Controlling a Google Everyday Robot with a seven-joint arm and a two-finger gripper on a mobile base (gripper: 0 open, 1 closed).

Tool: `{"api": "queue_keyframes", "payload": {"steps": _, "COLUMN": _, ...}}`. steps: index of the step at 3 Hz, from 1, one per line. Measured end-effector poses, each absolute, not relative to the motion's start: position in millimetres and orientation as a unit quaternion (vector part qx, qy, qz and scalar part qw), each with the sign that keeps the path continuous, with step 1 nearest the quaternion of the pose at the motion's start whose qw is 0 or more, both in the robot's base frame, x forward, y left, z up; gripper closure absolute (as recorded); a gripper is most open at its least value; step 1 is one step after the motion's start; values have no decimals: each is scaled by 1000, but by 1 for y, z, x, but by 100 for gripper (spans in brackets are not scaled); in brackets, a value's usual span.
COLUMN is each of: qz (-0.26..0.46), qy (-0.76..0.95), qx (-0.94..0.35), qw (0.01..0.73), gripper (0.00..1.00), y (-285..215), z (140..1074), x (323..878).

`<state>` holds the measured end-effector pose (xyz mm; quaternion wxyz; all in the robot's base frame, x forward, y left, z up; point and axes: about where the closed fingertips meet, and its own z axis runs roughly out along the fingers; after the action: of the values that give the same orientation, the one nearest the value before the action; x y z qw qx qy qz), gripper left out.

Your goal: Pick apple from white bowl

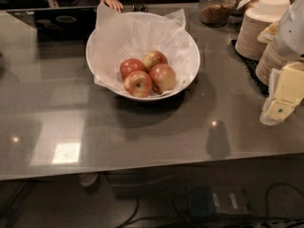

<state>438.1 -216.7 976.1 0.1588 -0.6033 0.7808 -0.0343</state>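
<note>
The white bowl, wide and shallow and lined with crinkled white paper, stands on the grey counter at the centre back. Several red apples lie together in it. The apple at the right is deep red with a faint yellow blush. The one at the front left has a yellow patch round its stem. My gripper, white with pale yellow pads, hangs at the right edge of the view. It is above the counter, well to the right of the bowl and apart from it, and holds nothing.
Stacks of beige paper plates stand at the back right, just behind the gripper. A glass jar stands behind the bowl to the right. A person's hand rests on the far counter edge. The counter's front edge runs across below, with cables underneath.
</note>
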Motion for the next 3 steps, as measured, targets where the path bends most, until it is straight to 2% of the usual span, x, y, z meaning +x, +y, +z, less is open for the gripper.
{"api": "queue_keyframes", "payload": {"steps": 2, "qz": -33, "qy": 775, "qx": -608, "qw": 172, "gripper": 0, "y": -210, "z": 978, "x": 445}}
{"api": "queue_keyframes", "payload": {"steps": 3, "qz": -20, "qy": 757, "qx": -623, "qw": 197, "gripper": 0, "y": -184, "z": 977, "x": 467}}
